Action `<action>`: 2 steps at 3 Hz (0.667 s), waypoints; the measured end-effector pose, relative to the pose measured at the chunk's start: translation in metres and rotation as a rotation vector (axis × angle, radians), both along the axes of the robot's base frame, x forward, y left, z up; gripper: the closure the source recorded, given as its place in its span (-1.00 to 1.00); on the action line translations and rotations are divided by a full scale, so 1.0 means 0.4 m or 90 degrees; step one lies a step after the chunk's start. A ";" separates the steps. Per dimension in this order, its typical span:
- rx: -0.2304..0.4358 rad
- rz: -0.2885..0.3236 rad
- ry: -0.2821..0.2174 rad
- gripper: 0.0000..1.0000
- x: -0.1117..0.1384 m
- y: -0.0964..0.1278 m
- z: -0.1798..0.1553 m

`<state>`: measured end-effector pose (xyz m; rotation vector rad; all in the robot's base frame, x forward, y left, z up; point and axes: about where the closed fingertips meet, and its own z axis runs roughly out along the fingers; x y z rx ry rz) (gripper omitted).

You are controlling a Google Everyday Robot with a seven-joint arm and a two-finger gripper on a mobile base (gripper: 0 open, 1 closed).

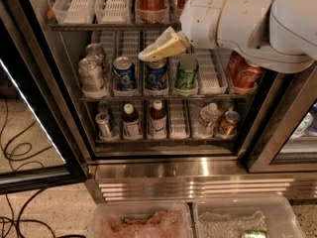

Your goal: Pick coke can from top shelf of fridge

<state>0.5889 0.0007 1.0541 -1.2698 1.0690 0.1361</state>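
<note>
Red and cut off by the upper edge, the coke can (pixel 151 1) stands in a middle lane on the top shelf (pixel 99 27) of the fridge (pixel 198 170). Just right of it and lower, the gripper (pixel 166 24) hangs spread wide, holding nothing (one tan finger (pixel 163 46) crosses above the blue cans (pixel 124 73)).

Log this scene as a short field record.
gripper: at the fridge, in front of the middle shelf, above the blue cans
top shelf: white trays, red cans, more cans at right, their tops out of frame
middle shelf: silver cans, blue cans, green can; coke cans at right
bottom shelf: bottles, small cans
floor: two clear bins
</note>
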 end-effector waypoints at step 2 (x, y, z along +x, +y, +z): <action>0.006 0.006 0.030 -1.00 0.005 0.008 0.030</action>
